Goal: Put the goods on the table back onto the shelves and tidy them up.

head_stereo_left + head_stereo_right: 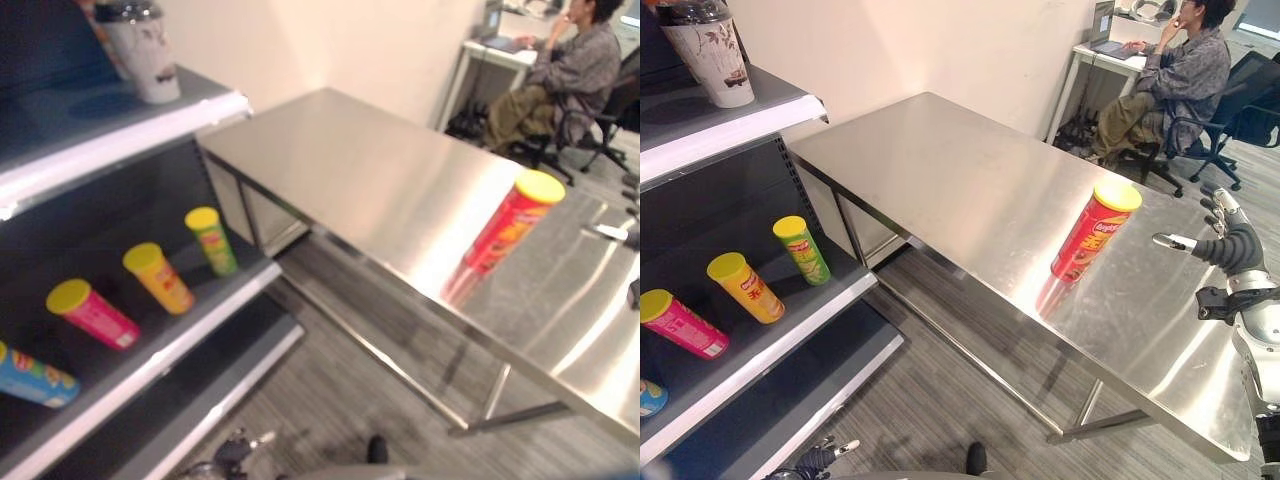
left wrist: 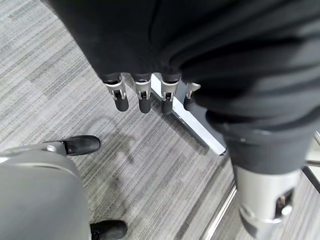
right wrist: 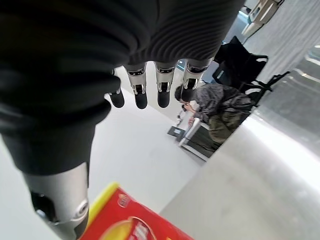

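On the steel table (image 1: 940, 170) stands a red tube (image 1: 1090, 235).

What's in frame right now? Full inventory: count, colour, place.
Red can: 1, red with yellow lid, upright on the steel table, near its front edge.
Steel table: 1, silver, centre.
Shelf unit: 1, dark with white edges, left.
Green can: 1, green, yellow lid, middle shelf.
Orange can: 1, orange-yellow, yellow lid, beside the green one.
Pink can: 1, pink, yellow lid, same shelf.
Blue can: 1, blue, same shelf, far left.
Cup: 1, white with dark lid, top shelf.
Person: 1, grey top, seated at a white desk, far right.
Left hand: low, over the floor, fingers straight.
Right hand: open, right of the red can, apart from it.
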{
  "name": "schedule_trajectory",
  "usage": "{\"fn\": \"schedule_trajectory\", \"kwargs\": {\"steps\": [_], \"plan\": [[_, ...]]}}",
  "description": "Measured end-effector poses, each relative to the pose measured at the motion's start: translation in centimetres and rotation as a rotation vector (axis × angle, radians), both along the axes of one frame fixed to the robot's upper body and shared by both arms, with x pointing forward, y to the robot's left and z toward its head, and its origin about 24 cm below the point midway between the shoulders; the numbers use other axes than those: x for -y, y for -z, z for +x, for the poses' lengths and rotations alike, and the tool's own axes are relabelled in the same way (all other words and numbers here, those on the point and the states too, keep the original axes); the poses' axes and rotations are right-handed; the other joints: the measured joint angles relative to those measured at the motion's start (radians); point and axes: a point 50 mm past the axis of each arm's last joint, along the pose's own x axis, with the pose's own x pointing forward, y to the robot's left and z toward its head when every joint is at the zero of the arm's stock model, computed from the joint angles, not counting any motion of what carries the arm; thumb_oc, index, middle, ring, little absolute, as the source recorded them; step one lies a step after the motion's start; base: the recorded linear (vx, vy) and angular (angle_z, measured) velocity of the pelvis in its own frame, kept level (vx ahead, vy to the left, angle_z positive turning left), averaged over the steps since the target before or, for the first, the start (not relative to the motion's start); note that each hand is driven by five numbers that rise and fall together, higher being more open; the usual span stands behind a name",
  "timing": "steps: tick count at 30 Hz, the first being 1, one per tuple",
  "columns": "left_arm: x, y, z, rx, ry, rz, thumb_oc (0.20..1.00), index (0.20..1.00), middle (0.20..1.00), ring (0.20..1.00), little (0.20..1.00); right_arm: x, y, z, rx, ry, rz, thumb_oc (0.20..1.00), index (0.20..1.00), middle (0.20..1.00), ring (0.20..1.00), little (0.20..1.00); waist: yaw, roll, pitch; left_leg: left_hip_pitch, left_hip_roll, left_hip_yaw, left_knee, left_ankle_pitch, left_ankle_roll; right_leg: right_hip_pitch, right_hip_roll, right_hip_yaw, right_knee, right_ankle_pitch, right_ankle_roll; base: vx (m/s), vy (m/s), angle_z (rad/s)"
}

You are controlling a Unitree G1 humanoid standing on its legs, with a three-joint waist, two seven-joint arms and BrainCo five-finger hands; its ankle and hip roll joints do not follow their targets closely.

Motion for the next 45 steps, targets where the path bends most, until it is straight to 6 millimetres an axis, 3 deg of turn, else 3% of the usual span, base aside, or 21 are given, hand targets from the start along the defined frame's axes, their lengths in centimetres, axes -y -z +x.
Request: {"fn": "schedule_trajectory", "kwargs": {"steps": [21,45], "plan": [[-0.1,0.2,-1.0,-0.023,-0.017,0.0,1.0,1.0,1.0,1.0,1.0,-1.7,0.7,1.9,-0.035,-0.075,0.007,1.0,1.0,1.0,1.0,1.0,0.036,-0.015,0.008,-0.001,-0.001,-0.003,0.0,0.0,0.0,0.001,-0.001,-0.003,0.0,0.0,0.0,0.0,0.0,0.0],[-0.5,0.1,-1.4,-0.023,-0.051,0.004,1.0,1.0,1.0,1.0,1.0,-1.1,1.2,2.7,-0.08,-0.04,0.017,1.0,1.0,1.0,1.0,1.0,0.054,-0.019,0.024,-0.003,-0.001,-0.006,0.006,0.0,0.0,0.002,-0.002,-0.008,0.002,0.0,0.0,0.0,0.0,0.0]]}}
